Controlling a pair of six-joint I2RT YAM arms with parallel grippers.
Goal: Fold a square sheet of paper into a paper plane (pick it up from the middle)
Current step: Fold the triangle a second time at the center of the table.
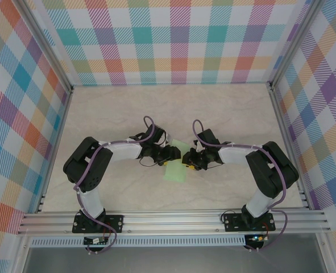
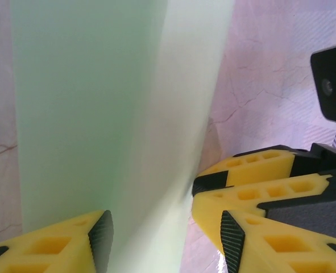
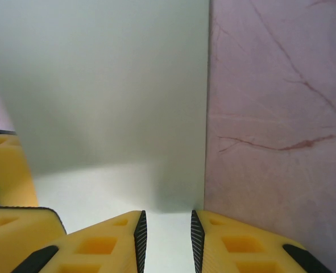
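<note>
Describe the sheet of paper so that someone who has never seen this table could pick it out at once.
On the marbled table inside the checked walls, follow the two black arms to where the left gripper and right gripper meet. The square sheet of paper sits between them, the one thin, plain, pale-green thing among yellow fingers and black arms.

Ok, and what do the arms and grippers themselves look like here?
Both arms, left arm and right arm, have black joints and white links, with a purple cable looping along each. The fingers are yellow with cut-out holes and black ribbed pads.
</note>
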